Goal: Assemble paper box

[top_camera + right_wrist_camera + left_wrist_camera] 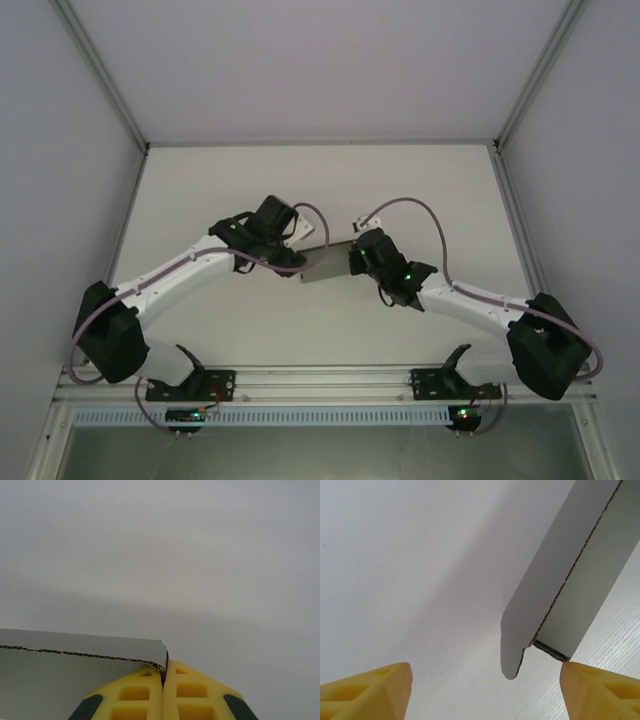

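Note:
The paper box (pixel 328 262) is a grey cardboard piece held off the white table between the two arms at mid-table. My right gripper (pixel 356 258) pinches its right corner. In the right wrist view the yellow fingers (pixel 145 692) are pressed together on the corrugated edge of the paper box (pixel 75 645), and the gripper (pixel 164 667) is shut. My left gripper (pixel 290 257) is at the sheet's left end. The left wrist view shows it (pixel 485 680) open, with the folded panel (pixel 560 565) and its rounded tab (pixel 510 655) between the spread fingertips (pixel 585 685), close to the right one.
The white table (pixel 300 190) stretches back to enclosure walls on three sides. An aluminium rail (pixel 320 378) with two black brackets runs along the near edge. Both arms' purple-grey cables (pixel 410 205) loop above the wrists.

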You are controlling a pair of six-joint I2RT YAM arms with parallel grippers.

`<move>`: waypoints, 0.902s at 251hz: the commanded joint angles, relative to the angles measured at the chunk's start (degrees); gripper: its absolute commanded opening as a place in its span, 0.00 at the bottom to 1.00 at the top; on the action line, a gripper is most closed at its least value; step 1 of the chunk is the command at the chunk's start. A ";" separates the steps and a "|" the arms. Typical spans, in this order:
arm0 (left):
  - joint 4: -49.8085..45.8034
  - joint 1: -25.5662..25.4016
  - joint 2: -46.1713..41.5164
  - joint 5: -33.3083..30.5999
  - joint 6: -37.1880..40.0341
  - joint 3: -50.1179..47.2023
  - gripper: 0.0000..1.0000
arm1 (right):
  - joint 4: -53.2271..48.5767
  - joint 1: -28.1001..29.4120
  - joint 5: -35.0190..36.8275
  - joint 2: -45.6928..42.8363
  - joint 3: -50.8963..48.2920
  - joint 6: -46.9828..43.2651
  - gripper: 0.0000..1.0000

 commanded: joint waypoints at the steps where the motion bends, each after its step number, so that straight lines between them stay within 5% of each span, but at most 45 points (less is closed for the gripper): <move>1: 3.16 -0.30 0.03 0.99 -3.03 -1.47 0.64 | -8.52 0.59 0.58 2.12 1.90 1.47 0.00; 50: 4.02 -0.30 2.75 3.12 -4.90 -0.03 0.21 | -11.99 0.65 0.89 4.07 4.52 1.60 0.00; 114: 3.11 -0.32 2.79 2.81 -9.74 0.92 0.00 | -12.34 1.60 1.17 4.52 4.81 1.73 0.00; 180: 2.21 -0.19 2.11 3.81 -15.92 1.60 0.00 | -14.86 3.51 3.77 4.34 5.02 1.03 0.00; 226: -2.90 2.48 3.46 14.30 -23.47 6.07 0.00 | -13.80 4.90 5.45 3.99 4.12 -1.08 0.00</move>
